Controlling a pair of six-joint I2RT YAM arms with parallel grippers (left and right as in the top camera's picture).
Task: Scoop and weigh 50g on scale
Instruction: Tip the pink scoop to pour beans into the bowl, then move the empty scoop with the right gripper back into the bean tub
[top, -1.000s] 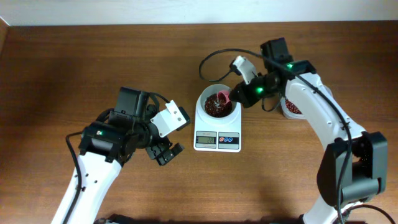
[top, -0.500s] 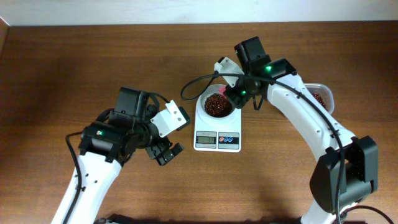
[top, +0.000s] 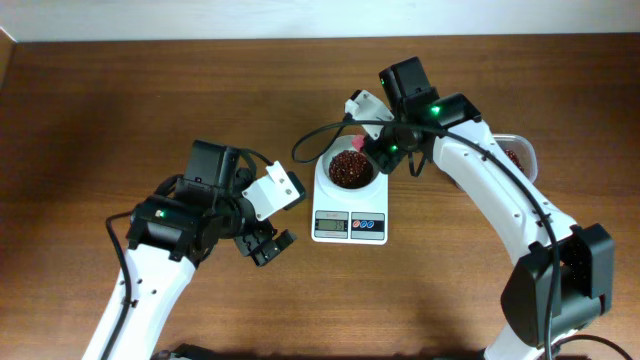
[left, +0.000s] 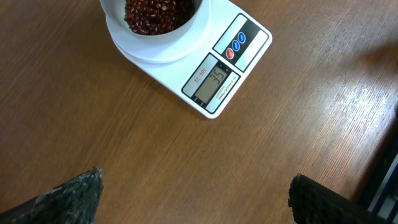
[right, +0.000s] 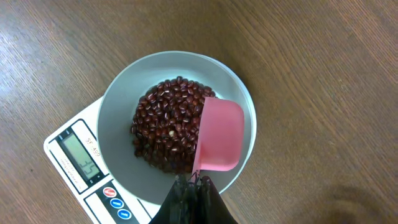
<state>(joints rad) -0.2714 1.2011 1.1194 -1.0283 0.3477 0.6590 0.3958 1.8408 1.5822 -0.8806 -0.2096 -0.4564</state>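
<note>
Clamping the pink scoop (right: 219, 138) above the bowl (right: 115, 121) on the scale (right: 78, 171), right gripper (right: 189, 184) may overshoot if beans (right: 163, 124) dump quickly; left gripper (left: 196, 200) hangs open.

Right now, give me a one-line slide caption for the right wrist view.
Right claw, shut on a pink scoop, over the bowl of red beans on the scale; display reads 35.

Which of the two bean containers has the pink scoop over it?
The round white bowl on the scale: the pink scoop sits over its beans. The clear tub stands apart, with no scoop over it.
</note>
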